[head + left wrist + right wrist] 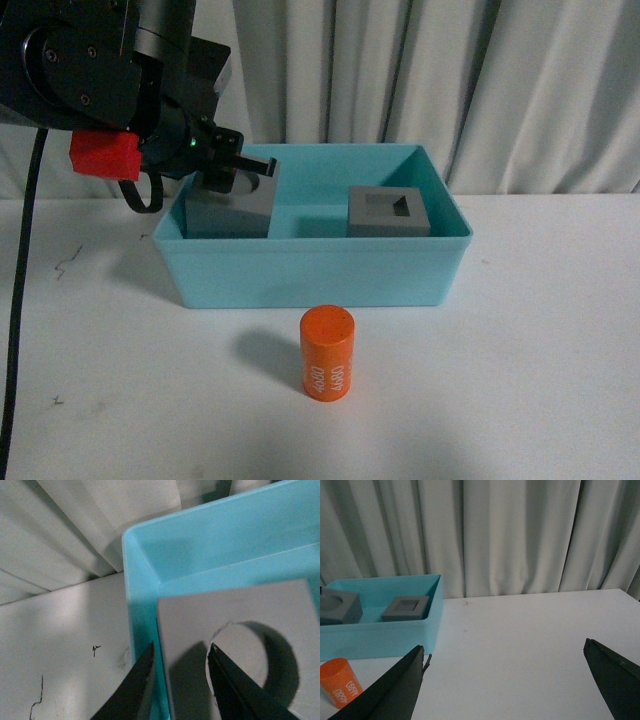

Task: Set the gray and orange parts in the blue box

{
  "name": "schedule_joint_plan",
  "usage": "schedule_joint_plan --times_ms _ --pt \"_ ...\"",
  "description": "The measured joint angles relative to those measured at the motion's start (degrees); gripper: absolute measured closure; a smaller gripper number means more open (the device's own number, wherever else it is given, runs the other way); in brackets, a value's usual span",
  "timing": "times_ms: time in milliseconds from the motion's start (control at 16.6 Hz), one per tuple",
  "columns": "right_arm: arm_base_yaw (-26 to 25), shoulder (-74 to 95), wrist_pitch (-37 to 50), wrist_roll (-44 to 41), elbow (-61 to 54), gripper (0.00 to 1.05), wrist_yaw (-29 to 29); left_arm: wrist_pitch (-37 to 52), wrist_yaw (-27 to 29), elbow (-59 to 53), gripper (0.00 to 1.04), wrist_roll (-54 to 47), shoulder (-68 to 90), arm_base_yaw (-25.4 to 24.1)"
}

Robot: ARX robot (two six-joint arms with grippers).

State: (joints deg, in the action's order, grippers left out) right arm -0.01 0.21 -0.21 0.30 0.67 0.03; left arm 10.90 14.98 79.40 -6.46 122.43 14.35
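My left gripper (232, 168) is partly open around the wall of the gray cube (233, 203) with the round recess, which sits inside the left end of the blue box (310, 270). In the left wrist view one finger (227, 680) sits in the round recess of the cube (240, 610) and the other finger (137, 685) is outside its wall, over the box rim (135, 580). The second gray cube (389, 212), with a square recess, rests in the box's right half. The orange cylinder (327, 353) stands upright on the table in front of the box. My right gripper (505, 652) is open and empty over bare table.
A white table (540, 380) carries everything. Gray curtains (400, 70) hang close behind the box. In the right wrist view the box (385, 630), both cubes and the orange cylinder (340, 682) show to one side. A black cable (18, 300) hangs at the far left.
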Motion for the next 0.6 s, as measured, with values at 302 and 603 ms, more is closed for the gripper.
schedule_joint_plan --times_ms 302,603 --pt "0.0 0.0 0.0 0.0 0.0 0.06 0.0 -2.1 -2.4 -4.5 0.13 5.3 -4.9 -0.7" --pt "0.0 0.0 0.0 0.0 0.0 0.06 0.0 -5.4 -13.1 -27.0 0.07 18.4 -37.2 -4.3"
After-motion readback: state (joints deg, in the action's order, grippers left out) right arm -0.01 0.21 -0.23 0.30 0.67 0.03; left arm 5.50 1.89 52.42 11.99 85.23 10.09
